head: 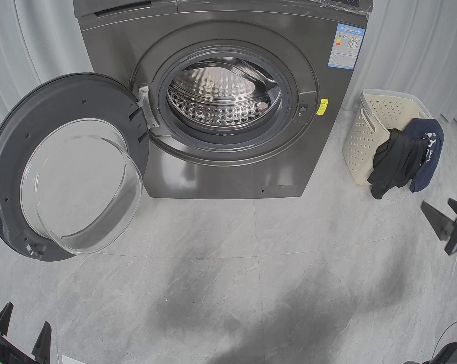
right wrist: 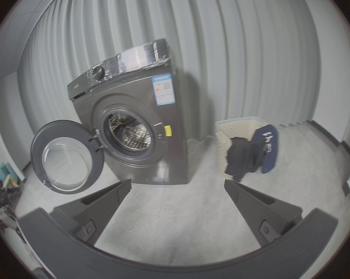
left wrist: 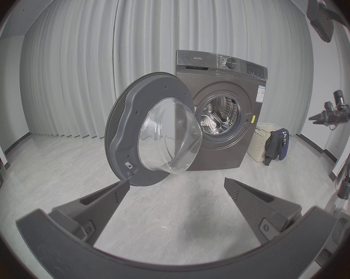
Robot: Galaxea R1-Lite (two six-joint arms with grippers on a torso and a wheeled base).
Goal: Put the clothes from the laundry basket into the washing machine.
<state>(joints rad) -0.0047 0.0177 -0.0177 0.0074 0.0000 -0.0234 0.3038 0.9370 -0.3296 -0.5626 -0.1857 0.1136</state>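
Watching from my end, nothing has gone into the washing machine [head: 228, 178] yet. Its drum [head: 223, 97] shows bare metal and its door [head: 66, 168] hangs wide open off the machine's left side.

The laundry basket [head: 362, 142] stands on the floor just beside the washing machine's right front corner. A black garment [head: 398, 160] and a navy garment [head: 428, 147] are draped over its rim on the side away from the machine, and they overlap.

My right gripper [head: 437, 203] hangs in front of the washing machine and out to its right, near the clothes. Its jaws are spread wide with nothing between them. My left gripper [head: 28, 315] sits well out in front of the machine's door side, equally wide and empty.

My main worry is the overlap. A pinch on the black piece could drag the navy one along and drop it on the floor partway to the washing machine.

The basket looks light, so pulling cloth across its rim could tip it or slide it.

A long trailing end could also catch on the washing machine's door seal and hang out of the opening.

If I bring the left arm in, the open door is the thing I could clip.
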